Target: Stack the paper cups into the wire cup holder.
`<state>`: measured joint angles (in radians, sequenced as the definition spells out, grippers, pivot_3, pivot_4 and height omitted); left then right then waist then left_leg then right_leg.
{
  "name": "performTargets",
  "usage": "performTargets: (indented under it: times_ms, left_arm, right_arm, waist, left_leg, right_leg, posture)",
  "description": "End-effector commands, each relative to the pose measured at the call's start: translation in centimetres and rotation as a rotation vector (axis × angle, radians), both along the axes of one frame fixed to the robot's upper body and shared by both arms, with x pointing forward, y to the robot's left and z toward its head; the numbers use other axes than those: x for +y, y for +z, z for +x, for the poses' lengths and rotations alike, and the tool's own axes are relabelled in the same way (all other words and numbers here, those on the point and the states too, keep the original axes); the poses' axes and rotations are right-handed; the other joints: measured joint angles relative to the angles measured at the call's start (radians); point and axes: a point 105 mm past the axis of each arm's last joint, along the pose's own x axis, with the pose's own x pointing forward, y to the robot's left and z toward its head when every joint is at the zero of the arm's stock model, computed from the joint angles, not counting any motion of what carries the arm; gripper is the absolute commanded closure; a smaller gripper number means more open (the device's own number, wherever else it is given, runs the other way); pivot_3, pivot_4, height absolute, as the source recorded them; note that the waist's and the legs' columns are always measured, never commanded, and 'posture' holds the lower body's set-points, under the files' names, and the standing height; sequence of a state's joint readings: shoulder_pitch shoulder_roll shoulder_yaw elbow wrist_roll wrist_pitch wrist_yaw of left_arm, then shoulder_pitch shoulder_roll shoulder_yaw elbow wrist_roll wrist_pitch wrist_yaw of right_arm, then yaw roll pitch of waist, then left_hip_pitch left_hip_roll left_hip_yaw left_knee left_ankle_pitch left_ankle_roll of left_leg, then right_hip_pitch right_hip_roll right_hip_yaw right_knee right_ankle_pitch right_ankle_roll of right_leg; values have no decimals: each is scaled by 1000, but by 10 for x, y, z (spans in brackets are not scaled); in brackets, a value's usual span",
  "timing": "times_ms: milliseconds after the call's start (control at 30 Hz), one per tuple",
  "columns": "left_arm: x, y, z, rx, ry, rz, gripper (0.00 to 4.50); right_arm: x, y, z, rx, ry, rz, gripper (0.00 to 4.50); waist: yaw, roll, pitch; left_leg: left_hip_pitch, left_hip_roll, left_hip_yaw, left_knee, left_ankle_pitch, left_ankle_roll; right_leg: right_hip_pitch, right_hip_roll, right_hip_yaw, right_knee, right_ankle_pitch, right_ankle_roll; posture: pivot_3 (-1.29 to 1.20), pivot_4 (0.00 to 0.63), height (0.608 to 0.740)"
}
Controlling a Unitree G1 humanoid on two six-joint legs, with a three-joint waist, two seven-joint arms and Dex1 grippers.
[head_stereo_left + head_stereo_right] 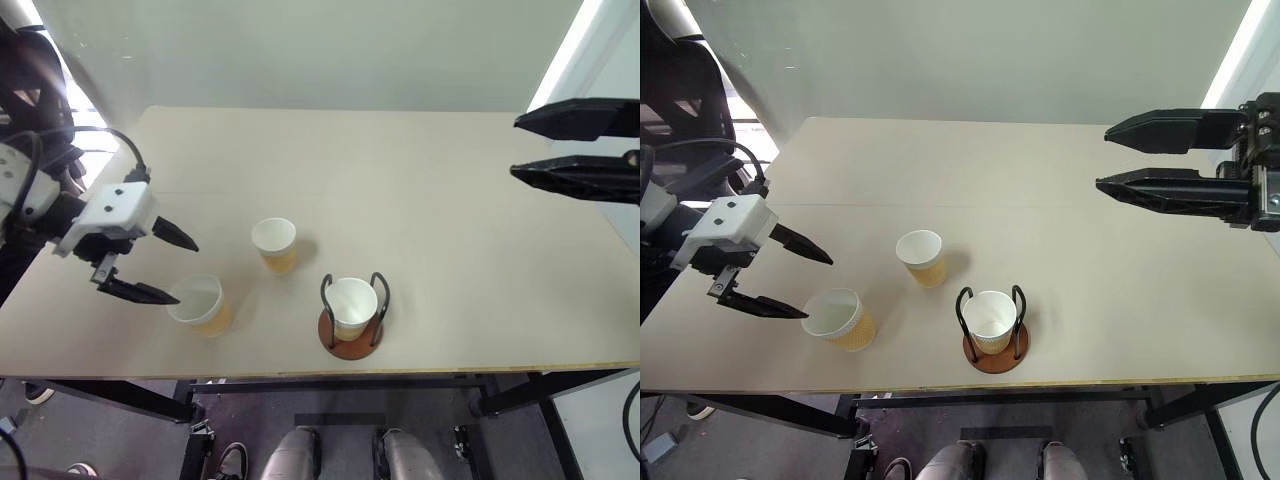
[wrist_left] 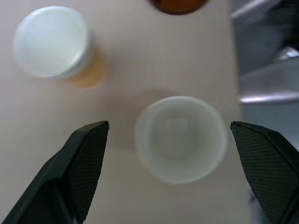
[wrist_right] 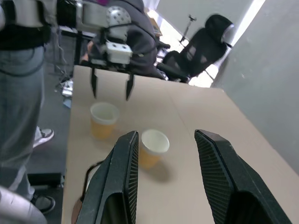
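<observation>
Three paper cups stand upright on the table (image 1: 450, 280). One cup (image 1: 351, 302) sits inside the wire cup holder (image 1: 351, 345) near the front edge. A second cup (image 1: 274, 240) stands free behind and to its left. The third cup (image 1: 197, 300) is at the front left. My left gripper (image 1: 187, 271) is open just left of and above the third cup, tilted down toward it. In the left wrist view that cup (image 2: 180, 137) shows between the two fingers, apart from both. My right gripper (image 1: 515, 147) is raised at the far right, open and empty, pointing left.
The table's front edge runs close below the holder and the left cup. In the right wrist view a person in grey trousers (image 3: 21, 93) stands at the table's front side, and an office chair (image 3: 205, 46) is beyond its left end.
</observation>
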<state>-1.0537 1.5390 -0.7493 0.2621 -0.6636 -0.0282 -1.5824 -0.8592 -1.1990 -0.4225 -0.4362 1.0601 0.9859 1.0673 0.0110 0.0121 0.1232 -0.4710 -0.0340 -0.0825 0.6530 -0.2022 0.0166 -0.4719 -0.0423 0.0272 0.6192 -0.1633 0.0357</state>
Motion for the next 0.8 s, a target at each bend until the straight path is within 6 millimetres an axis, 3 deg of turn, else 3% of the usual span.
performTargets:
  times_ms: [33,233,800]
  left_arm:
    - [-6,5,-13,30,-64,6,0]
    - [2,-20,-27,135,-67,72,0]
    - [11,-54,-11,169,-99,186,0]
  right_arm:
    - [-5,9,-4,-52,-29,14,2623]
    - [-6,4,-2,-47,-49,12,2623]
    - [-4,3,-1,-52,-56,-3,2623]
  waist:
    - [-1,0,0]
    - [-4,1,1]
    - [-3,2,1]
  left_leg:
    - [1,0,0,0,0,0]
    - [1,0,0,0,3,3]
    - [1,0,-1,9,3,-3]
  right_leg:
    - [1,0,0,0,0,0]
    - [1,0,0,2,-1,1]
    - [2,0,-1,10,1,-2]
  posture:
    - [0,150,740]
    - [0,150,740]
    - [0,150,740]
